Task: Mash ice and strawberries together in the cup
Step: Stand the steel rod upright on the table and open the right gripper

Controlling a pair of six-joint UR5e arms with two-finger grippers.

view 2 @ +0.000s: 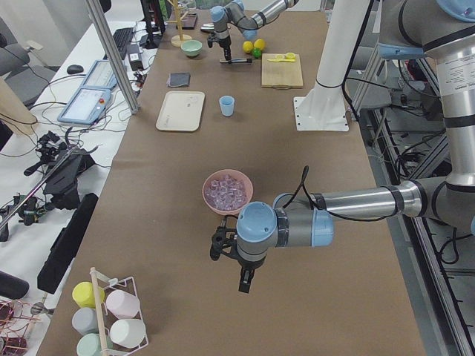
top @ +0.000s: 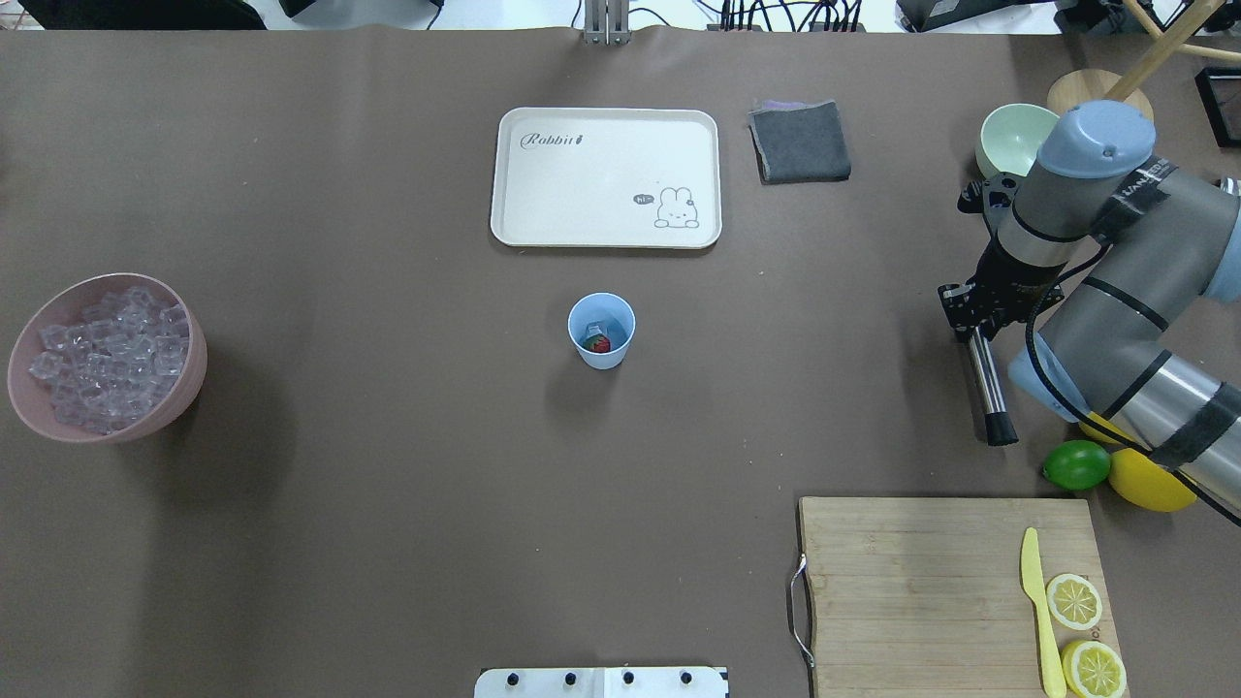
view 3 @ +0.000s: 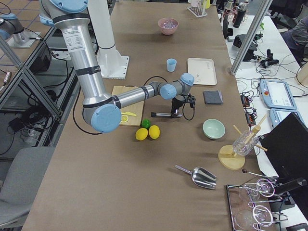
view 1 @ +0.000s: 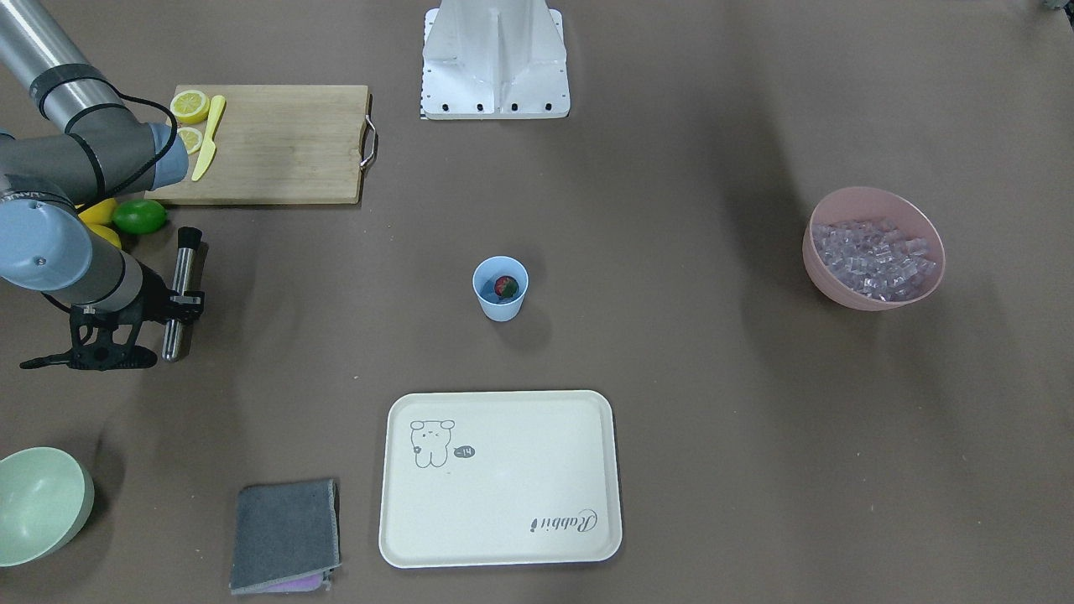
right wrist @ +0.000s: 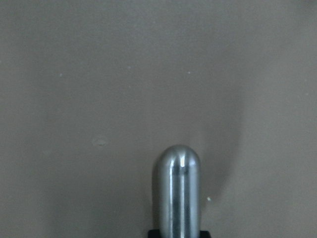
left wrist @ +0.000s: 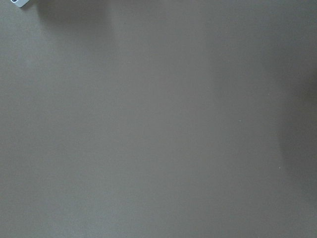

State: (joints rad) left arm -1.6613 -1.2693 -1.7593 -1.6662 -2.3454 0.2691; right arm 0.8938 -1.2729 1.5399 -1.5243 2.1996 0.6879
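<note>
The light-blue cup (view 1: 501,304) stands upright at the table's middle and also shows in the overhead view (top: 601,354). A red strawberry (view 1: 504,286) lies inside it, with what looks like a clear ice cube beside it. Many ice cubes (view 1: 874,256) fill the pink bowl (view 1: 864,300). My right gripper (view 1: 183,299) is shut on a steel muddler (view 1: 179,277) with a black end, held level low over the table, far from the cup. My left gripper (view 2: 246,280) shows only in the exterior left view, beyond the pink bowl; I cannot tell its state.
A wooden cutting board (view 1: 277,143) carries lemon halves (view 1: 190,106) and a yellow knife (view 1: 207,138). A lime (view 1: 139,216) and whole lemons lie by my right arm. A cream tray (view 1: 501,537), a grey cloth (view 1: 285,533) and a pale green bowl (view 1: 38,503) sit at the far side.
</note>
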